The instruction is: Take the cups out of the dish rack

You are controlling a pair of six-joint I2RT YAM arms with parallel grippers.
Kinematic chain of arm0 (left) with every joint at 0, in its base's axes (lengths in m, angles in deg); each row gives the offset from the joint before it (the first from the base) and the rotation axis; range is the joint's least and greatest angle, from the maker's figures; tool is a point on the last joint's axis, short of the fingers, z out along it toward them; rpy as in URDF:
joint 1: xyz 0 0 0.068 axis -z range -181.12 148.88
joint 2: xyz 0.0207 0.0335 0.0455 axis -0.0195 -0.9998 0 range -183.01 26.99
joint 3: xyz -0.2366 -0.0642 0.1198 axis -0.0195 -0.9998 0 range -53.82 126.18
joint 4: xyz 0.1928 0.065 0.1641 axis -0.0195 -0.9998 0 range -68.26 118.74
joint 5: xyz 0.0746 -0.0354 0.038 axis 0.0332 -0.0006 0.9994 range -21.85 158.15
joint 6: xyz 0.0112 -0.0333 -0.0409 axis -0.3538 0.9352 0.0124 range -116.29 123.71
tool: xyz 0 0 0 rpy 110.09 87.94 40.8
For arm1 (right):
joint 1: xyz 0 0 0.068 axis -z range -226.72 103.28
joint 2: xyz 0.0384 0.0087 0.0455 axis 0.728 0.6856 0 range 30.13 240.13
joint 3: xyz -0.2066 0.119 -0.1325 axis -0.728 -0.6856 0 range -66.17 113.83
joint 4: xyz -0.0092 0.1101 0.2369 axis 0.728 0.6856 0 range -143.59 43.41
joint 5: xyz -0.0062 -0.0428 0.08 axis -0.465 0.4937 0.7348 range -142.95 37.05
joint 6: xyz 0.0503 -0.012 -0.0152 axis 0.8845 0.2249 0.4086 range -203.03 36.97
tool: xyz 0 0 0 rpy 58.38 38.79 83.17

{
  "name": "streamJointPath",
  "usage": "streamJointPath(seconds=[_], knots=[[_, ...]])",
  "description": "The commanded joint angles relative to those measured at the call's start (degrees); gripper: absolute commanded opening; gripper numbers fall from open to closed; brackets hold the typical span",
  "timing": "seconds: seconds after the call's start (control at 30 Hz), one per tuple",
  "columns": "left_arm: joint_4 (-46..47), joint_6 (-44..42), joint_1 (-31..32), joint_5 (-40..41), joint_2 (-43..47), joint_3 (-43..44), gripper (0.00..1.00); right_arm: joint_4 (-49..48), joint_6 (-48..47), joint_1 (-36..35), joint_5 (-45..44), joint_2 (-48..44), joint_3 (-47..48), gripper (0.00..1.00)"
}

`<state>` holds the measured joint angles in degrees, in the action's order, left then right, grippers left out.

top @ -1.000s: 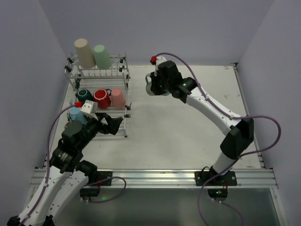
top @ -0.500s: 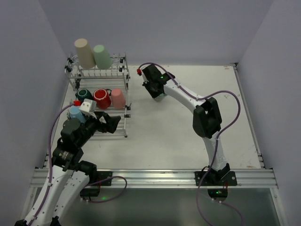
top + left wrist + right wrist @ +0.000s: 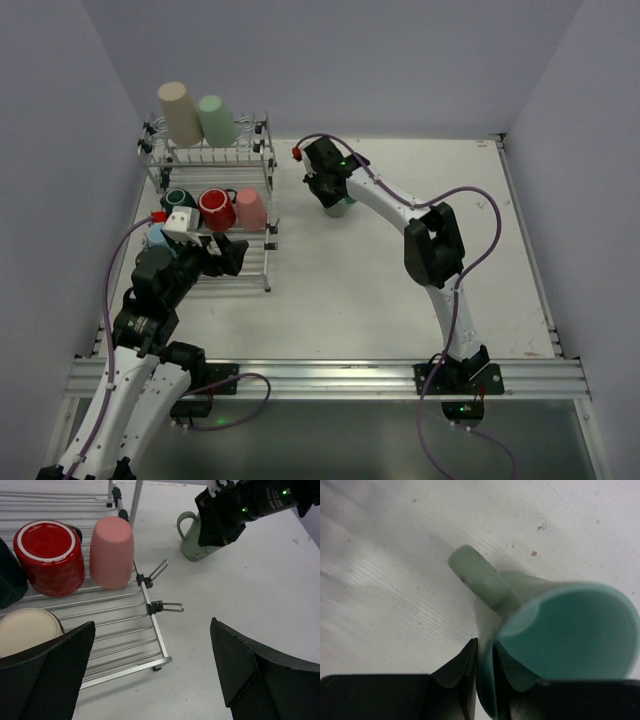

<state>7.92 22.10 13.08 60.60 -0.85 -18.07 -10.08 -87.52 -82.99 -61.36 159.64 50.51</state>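
Broadly, the white table (image 3: 400, 260) carries the dish rack (image 3: 120, 625) at its rear left. The left gripper (image 3: 152, 625) hangs over the rack's front edge, jaws spread wide with nothing between them. The right gripper (image 3: 485, 670) is pinched on the wall of a pale green mug (image 3: 192, 547), which sits on the table right of the rack (handle toward the rack). A beige cup (image 3: 180, 112) and a mint cup (image 3: 213, 118) stand on the rack's back tier. A red mug (image 3: 50, 555) and a pink cup (image 3: 112, 550) lie lower down.
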Motion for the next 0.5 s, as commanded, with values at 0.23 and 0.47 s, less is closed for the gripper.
streamJointPath(seconds=[0.23,0.47], knots=[[-3.70,1.64,-0.84,14.57,-0.99,2.05,1.00,-2.37,-8.08,-0.03,0.84,-7.77,1.44,0.41],[-7.30,4.28,-0.84,27.74,-2.05,3.63,1.00,-7.20,-3.26,-0.03,6.89,-20.58,-5.14,0.73]])
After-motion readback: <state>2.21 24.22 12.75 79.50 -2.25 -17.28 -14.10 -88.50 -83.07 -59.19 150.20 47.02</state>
